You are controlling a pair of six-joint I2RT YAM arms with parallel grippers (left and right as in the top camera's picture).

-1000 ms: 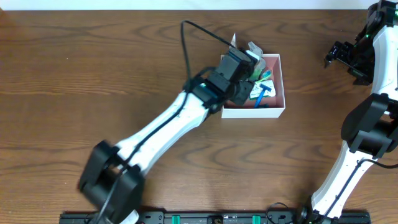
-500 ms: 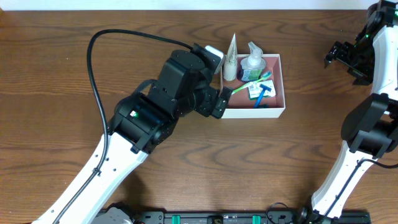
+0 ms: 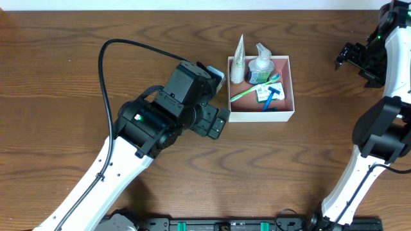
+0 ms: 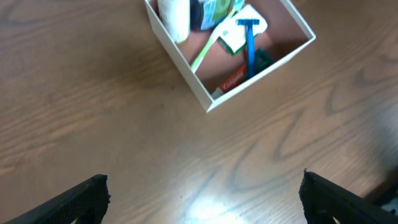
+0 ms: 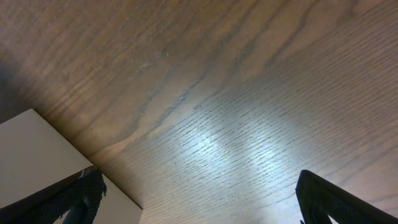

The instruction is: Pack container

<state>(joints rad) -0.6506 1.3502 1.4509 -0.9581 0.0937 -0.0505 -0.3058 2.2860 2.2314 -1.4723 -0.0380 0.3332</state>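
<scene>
The container (image 3: 262,116), a white box with a pink inside, sits right of the table's middle. It holds a white tube (image 3: 238,61), a pump bottle (image 3: 261,64), a green toothbrush (image 3: 250,88) and a blue razor (image 3: 273,97). My left gripper (image 3: 219,99) is open and empty, just left of the container's left wall. In the left wrist view the gripper (image 4: 202,199) shows its fingers (image 4: 81,199) wide apart over bare wood, with the container (image 4: 177,62) beyond them. My right gripper (image 3: 348,58) is open and empty at the far right.
The right wrist view shows the gripper (image 5: 205,199) over bare wood beside a white surface (image 5: 37,155). The left arm's black cable (image 3: 106,70) loops over the table left of the container.
My left arm has drawn back from over the container toward the left and front, uncovering its contents. The right arm has not moved.
</scene>
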